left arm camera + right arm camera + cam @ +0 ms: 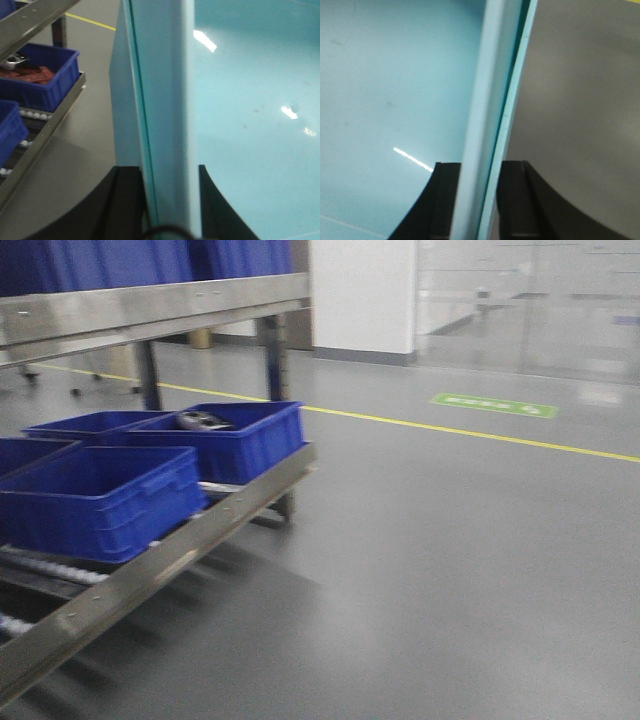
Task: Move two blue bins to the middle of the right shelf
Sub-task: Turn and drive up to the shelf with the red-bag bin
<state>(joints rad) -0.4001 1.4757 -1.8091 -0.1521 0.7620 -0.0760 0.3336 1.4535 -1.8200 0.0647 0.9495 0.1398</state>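
A pale cyan-blue bin point(250, 100) fills the left wrist view, its inside to the right. My left gripper point(167, 167) is shut on its upright wall point(165, 75), one black finger point(125, 200) outside and one inside. A thin dark seam runs up that wall, like two nested bins. In the right wrist view the same pale bin point(395, 90) lies to the left, and my right gripper point(481, 164) is shut on its opposite wall point(490, 100). A steel rack point(150, 305) with broad shiny rails stands at the left. I cannot tell whether it is the right shelf.
Dark royal-blue bins point(100, 495) sit on the rack's low roller tier, one holding a metal part point(200, 420). The same dark bin point(45, 75) holds reddish pieces. Grey floor stretches right, crossed by a yellow line point(450, 428) and a green mark point(493, 405). A glass wall point(530, 300) stands behind.
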